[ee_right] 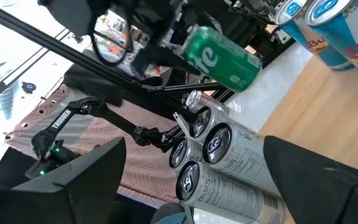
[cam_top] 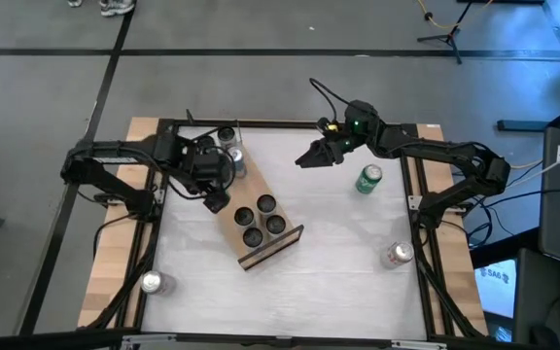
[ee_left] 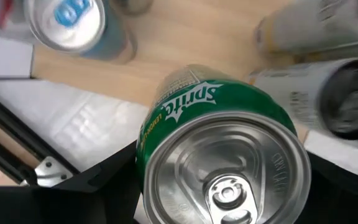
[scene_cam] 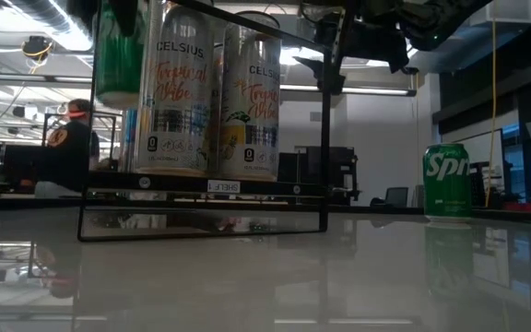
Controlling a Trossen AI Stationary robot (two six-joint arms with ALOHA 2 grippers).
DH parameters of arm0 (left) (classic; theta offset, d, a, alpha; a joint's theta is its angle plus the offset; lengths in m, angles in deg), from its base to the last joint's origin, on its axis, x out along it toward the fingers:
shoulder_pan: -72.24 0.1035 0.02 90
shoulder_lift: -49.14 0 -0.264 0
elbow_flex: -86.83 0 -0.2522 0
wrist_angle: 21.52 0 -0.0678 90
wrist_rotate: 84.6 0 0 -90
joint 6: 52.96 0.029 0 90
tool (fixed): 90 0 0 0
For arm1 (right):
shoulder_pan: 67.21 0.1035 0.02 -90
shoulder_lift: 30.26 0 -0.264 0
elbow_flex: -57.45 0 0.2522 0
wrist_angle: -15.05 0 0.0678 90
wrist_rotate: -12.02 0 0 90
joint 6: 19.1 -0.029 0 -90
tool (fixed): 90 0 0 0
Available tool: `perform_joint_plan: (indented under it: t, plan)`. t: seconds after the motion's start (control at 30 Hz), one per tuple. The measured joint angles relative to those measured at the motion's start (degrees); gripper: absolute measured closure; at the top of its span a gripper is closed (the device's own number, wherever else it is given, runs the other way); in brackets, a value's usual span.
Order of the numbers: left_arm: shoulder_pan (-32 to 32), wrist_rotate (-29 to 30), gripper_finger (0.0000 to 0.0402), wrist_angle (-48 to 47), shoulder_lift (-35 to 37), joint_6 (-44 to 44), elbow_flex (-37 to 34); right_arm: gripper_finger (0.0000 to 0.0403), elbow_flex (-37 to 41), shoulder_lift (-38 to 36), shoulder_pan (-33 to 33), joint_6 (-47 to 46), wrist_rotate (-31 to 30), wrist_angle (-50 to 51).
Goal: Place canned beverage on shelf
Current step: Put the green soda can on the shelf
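My left gripper [cam_top: 216, 194] is shut on a green Sprite can [ee_left: 222, 143] and hangs over the far part of the shelf [cam_top: 268, 255], a light-wood board lying slantwise on the table. Several Celsius cans [cam_top: 261, 221] stand on the shelf's near half. Two blue cans [cam_top: 231, 146] stand at its far end. My right gripper [cam_top: 305, 158] is open and level, to the right of the shelf, pointing toward it with nothing between its fingers. A second Sprite can [cam_top: 368, 179] stands on the table right of it. My left gripper pinches the Sprite can's side wall just below its top rim [ee_left: 143, 155] between its two fingers [ee_left: 98, 186], one on each side. The fingers come from above, pointing steeply down. The can [scene_cam: 118, 55] hangs clear above the shelf board, top up and roughly upright.
A silver can [cam_top: 397, 255] stands at the table's near right and another [cam_top: 152, 282] at the near left edge. Dark frame rails [cam_top: 418, 194] run along both sides of the table. A person [scene_cam: 67, 138] sits in the room beyond.
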State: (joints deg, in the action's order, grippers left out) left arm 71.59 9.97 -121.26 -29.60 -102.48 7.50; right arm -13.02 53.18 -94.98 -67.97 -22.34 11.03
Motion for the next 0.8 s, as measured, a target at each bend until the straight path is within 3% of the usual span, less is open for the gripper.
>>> perform_joint_plan:
  t: [0.4,0.8]
  plan:
    - [4.8,-5.5,0.0110,11.9,0.0,0.4,-14.7,0.0029,0.0,0.0,0.0,3.1,-0.1,0.0]
    - [8.4,-5.6,0.0110,20.0,0.0,0.4,-21.4,0.0029,0.0,0.0,0.0,3.3,-0.1,0.0]
